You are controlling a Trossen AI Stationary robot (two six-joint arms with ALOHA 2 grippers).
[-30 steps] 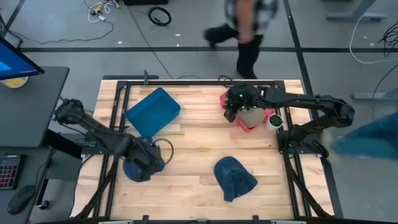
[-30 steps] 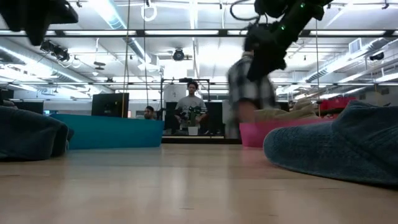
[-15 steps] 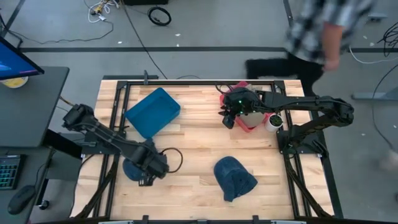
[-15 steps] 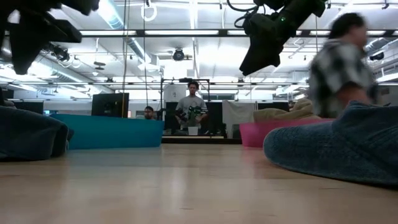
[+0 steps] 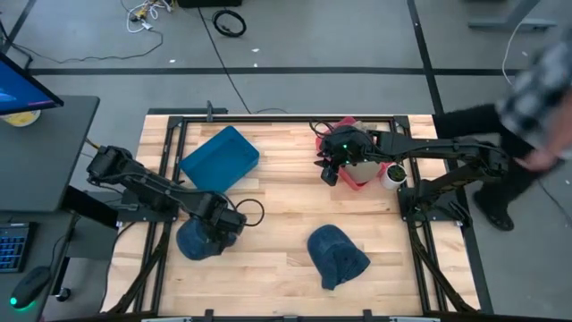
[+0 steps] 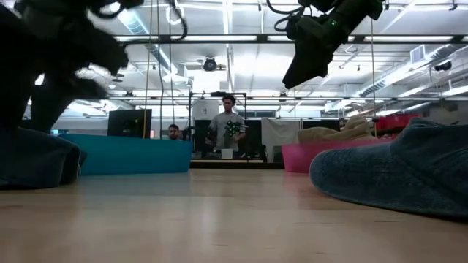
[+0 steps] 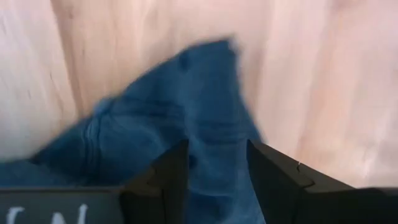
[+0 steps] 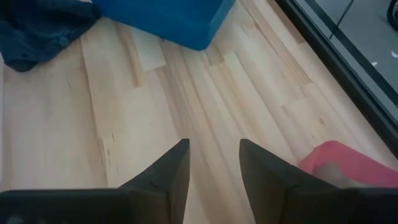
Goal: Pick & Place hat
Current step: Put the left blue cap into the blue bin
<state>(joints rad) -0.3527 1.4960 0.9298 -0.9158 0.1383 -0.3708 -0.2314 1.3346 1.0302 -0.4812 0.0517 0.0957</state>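
1. The left gripper hung over the left hat, fingers apart astride the cloth.
2. A blue bin lay behind it.
3. A second hat lay mid-table.
4. The right gripper hovered, fingers spread, beside the pink bin.

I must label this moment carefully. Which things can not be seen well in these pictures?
- Left hat: high view, left gripper covers part; wrist view, bottom edge cuts it.
- Left gripper's hold: wrist view shows fingers apart over cloth; contact unclear.
- Pink bin: contents hidden by right gripper and arm.
- Right hat: low view, right edge cuts it.
- Person: blurred, cut by edge.
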